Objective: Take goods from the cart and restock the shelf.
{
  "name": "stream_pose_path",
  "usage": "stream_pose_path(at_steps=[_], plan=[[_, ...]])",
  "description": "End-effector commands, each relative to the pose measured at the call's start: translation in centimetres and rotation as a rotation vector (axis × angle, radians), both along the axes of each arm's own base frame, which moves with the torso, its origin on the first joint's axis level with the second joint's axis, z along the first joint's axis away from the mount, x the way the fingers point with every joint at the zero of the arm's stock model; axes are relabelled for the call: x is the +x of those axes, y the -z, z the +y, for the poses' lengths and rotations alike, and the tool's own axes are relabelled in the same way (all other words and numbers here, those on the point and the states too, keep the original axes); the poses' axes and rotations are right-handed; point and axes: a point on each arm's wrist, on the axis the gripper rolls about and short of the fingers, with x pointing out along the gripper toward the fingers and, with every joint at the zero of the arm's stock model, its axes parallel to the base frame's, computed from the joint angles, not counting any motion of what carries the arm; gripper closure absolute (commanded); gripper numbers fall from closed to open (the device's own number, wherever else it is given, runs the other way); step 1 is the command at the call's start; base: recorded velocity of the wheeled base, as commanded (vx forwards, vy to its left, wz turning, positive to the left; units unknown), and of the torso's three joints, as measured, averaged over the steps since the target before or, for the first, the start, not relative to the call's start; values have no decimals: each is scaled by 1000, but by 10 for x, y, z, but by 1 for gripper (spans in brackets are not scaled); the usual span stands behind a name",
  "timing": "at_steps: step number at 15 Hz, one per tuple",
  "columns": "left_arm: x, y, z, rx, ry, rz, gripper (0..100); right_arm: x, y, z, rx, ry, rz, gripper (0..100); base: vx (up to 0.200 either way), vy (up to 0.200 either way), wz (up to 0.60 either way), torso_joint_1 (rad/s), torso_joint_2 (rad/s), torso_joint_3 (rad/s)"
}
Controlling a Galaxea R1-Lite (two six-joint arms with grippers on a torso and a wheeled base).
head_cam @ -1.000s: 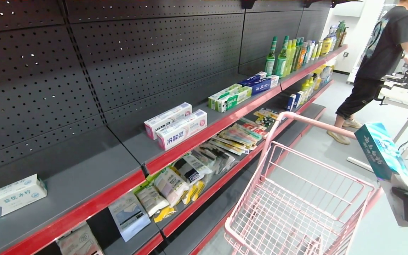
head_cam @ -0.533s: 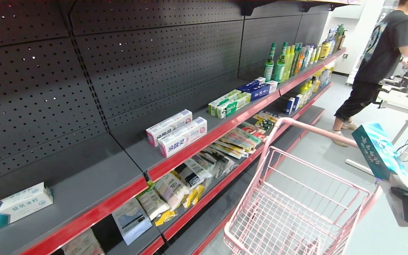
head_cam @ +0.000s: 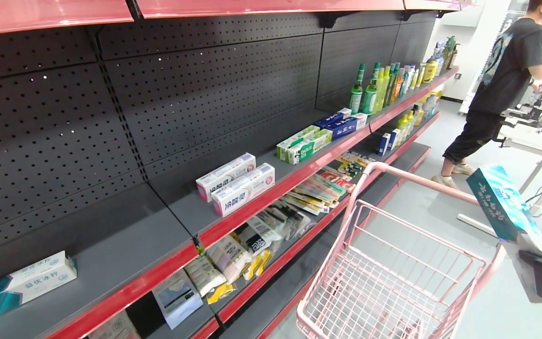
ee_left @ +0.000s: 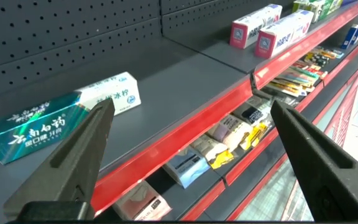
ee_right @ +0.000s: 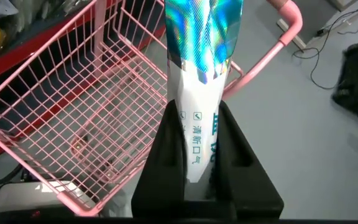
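The right gripper (ee_right: 199, 124) has its jaws clamped on the white end of a teal-and-white toothpaste box (ee_right: 202, 56), which juts out beyond them at a tilt. Past these jaws and lower stands the pink cart (ee_right: 48, 68), its rim near the box. The left gripper (ee_left: 191, 104) faces the grey shelf (ee_left: 185, 81), its jaws spread wide and holding nothing. Ahead of them a second box (ee_left: 61, 118) lies flat on the shelf, and pink-and-white boxes (ee_left: 278, 34) lie farther along.

Two teal boxes (head_cam: 506, 207) (one held aloft), two pink boxes (head_cam: 243, 188), one cart (head_cam: 412, 175).
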Motion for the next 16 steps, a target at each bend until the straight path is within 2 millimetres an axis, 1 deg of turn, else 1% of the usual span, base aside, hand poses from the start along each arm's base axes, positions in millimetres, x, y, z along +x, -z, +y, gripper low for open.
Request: stream_pose_path(at_steps=[1, 4, 7, 16], plan=[[0, 0, 0, 0, 0, 1, 0, 1, 1, 0, -16, -10, 10, 100, 0, 0, 0, 129, -207, -105], [0, 0, 0, 1, 1, 2, 0, 2, 1, 1, -20, -22, 11, 100, 0, 0, 0, 95, -185, -87], [0, 0, 0, 1, 1, 2, 0, 0, 0, 3, -25, -43, 5, 100, 0, 0, 0, 0, 0, 0], [0, 0, 0, 1, 1, 2, 0, 2, 2, 3, -33, -55, 18, 100, 0, 0, 600, 3, 1, -2]])
